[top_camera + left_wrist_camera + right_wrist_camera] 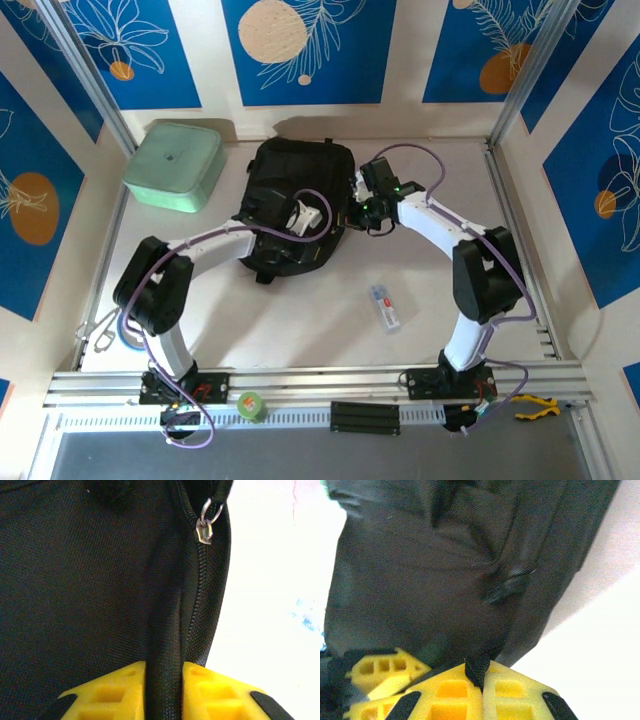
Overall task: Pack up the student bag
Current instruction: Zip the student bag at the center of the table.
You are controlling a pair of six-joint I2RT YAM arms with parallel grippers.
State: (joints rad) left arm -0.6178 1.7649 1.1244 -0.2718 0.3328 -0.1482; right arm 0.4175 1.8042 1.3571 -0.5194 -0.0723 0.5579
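Pinching student bag (285, 170) fabric: left claw (164, 675); zip's pull tab: right claw (479, 674) | pale table (300, 320) | blue leaf-print walls (310, 50) | mint box (172, 165) back-left

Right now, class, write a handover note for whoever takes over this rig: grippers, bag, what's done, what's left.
Left gripper: shut on a fabric fold of the student bag, beside its zip.
Right gripper: shut on the zip's pull tab.
Bag lies far mid-table.
Done: both grips made.
Left: zip looks closed below the zipper pull; a small packet lies loose on the table, likely to go in.
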